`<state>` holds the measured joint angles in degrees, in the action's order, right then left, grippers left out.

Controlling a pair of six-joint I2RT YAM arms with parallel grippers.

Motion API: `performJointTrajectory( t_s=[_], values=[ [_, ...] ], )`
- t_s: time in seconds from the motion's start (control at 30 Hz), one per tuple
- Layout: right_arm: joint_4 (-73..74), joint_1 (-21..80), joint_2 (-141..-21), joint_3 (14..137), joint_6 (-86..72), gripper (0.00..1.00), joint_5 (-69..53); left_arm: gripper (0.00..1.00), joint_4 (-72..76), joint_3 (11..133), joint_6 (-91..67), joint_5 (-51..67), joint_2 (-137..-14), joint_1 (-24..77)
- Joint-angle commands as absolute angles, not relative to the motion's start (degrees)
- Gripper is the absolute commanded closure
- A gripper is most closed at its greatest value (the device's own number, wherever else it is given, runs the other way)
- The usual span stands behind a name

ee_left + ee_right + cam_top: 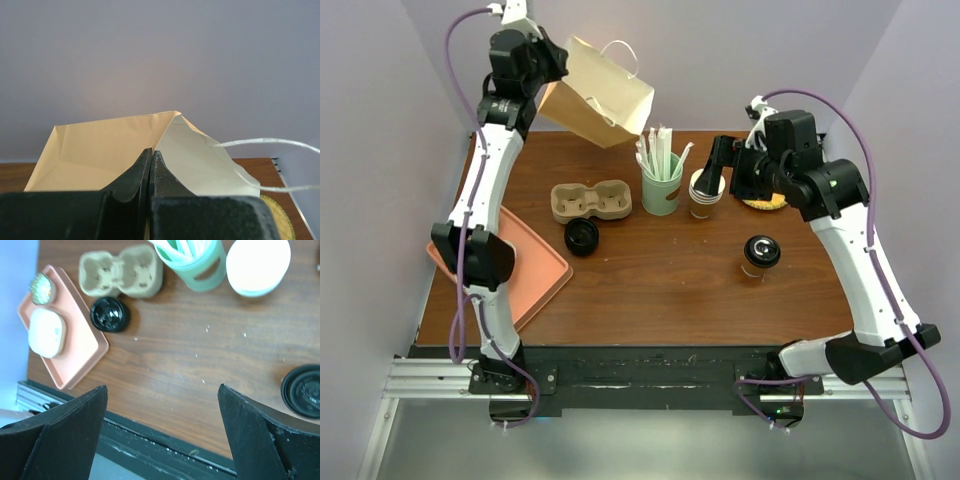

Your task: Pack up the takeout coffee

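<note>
My left gripper (151, 154) pinches the paper bag (100, 150) by its rim at far left, my right gripper (161, 390) gapes empty, and the takeout coffee (761, 252) stands just nearer than it.

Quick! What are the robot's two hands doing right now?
Left gripper: closed, holding the paper bag.
Right gripper: open, holding nothing.
</note>
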<state>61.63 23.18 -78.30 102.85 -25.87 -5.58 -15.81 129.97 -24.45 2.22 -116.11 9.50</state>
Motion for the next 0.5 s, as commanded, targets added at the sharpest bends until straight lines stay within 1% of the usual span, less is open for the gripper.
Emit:
performJointTrajectory(
  t_s=[0.0,0.13,0.17,0.27,0.3,0.33,0.4,0.47],
  values=[
    [60.6,23.0,-79.2,107.0,-23.9,0.04,-7.6,1.0,-15.6,130.9,-22.9,4.0,-107.3,9.1],
    [59.2,23.0,-78.1,107.3,-19.8,0.03,-10.1,1.0,-18.8,128.9,-21.7,7.9,-100.8,9.2],
    [58.1,23.0,-77.7,106.5,-17.6,0.03,-10.5,1.0,-19.2,127.5,-21.9,10.6,-99.2,9.2],
    [54.9,23.0,-75.9,105.8,-13.5,0.02,-11.4,1.0,-18.6,118.2,-22.5,16.3,-91.5,9.5],
    [54.4,23.0,-75.3,106.2,-12.8,0.02,-11.6,1.0,-18.5,113.3,-22.4,17.7,-89.5,9.5],
    [54.1,23.0,-75.0,106.5,-12.1,0.03,-11.2,1.0,-18.3,111.0,-22.2,19.1,-86.0,9.8],
    [53.1,22.9,-73.1,107.1,-10.6,0.02,-10.9,1.0,-18.5,104.9,-22.1,23.5,-82.7,10.1],
    [52.2,23.0,-71.3,106.2,-9.7,0.03,-10.2,1.0,-20.2,101.7,-21.4,26.9,-78.3,11.5]
  ],
)
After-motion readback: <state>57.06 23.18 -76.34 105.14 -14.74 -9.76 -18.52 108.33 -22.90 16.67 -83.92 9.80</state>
